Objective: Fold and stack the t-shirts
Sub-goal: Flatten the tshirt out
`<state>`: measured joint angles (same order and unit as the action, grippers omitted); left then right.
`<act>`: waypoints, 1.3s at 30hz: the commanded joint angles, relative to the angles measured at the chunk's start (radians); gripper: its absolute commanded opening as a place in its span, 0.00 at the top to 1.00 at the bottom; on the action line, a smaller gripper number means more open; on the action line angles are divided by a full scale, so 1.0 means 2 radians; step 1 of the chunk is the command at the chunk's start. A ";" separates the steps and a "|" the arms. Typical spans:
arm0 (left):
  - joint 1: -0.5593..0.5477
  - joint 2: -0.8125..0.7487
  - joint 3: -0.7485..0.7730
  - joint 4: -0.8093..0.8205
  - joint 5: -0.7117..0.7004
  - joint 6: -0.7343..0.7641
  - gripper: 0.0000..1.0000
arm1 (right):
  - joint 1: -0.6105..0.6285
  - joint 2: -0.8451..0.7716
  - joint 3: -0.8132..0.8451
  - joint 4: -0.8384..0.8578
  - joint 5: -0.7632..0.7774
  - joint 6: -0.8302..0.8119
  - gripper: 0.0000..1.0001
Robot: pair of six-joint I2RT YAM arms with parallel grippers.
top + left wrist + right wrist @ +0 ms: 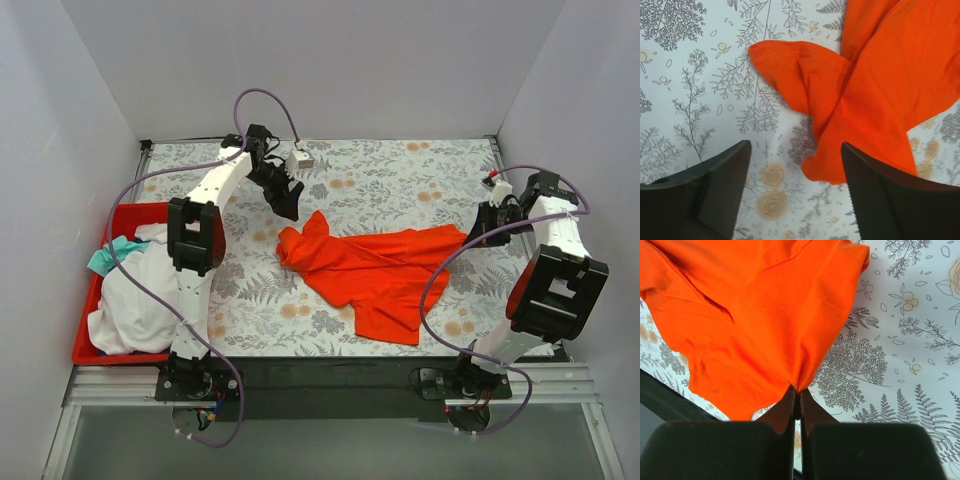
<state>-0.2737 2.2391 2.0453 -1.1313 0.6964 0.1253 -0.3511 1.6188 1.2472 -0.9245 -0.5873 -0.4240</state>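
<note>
The orange-red t-shirt lies crumpled across the middle of the floral table. My right gripper is shut on its right end and pinches a fold of the cloth between its fingertips. My left gripper is open and empty, just above the shirt's left end, not touching it. A white t-shirt and a teal one lie bunched in the red bin at the left.
The floral table cover spans the work area between grey walls. The table's dark front edge runs below the shirt. A small white box on a cable hangs near the left wrist.
</note>
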 commanded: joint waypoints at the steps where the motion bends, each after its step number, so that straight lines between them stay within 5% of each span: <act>1: 0.006 0.035 0.074 -0.119 0.031 0.036 0.23 | 0.000 0.002 0.023 -0.012 -0.015 -0.007 0.99; 11: 0.006 0.026 -0.025 -0.102 0.054 0.013 0.27 | 0.000 0.006 0.024 -0.016 -0.012 -0.012 0.99; 15: 0.006 0.000 -0.068 -0.096 0.065 0.016 0.50 | 0.000 0.011 0.029 -0.016 -0.009 -0.012 0.99; 19: 0.006 -0.074 -0.139 -0.053 0.071 0.014 0.90 | -0.001 0.010 0.027 -0.016 -0.002 -0.017 0.99; 22: 0.003 -0.179 -0.250 0.012 0.061 0.024 1.00 | -0.001 0.007 0.024 -0.018 0.001 -0.020 0.99; 30: -0.059 -0.418 -0.529 0.154 -0.053 0.105 0.98 | -0.001 -0.005 0.001 -0.022 -0.002 -0.035 0.99; 39: -0.073 -0.494 -0.648 0.167 -0.087 0.186 0.61 | -0.001 -0.018 -0.005 -0.032 0.008 -0.045 0.99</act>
<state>-0.4145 1.3502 0.7757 -0.8333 0.5499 0.3935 -0.3511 1.6276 1.2400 -0.9684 -0.5785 -0.4862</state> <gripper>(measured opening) 0.373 0.030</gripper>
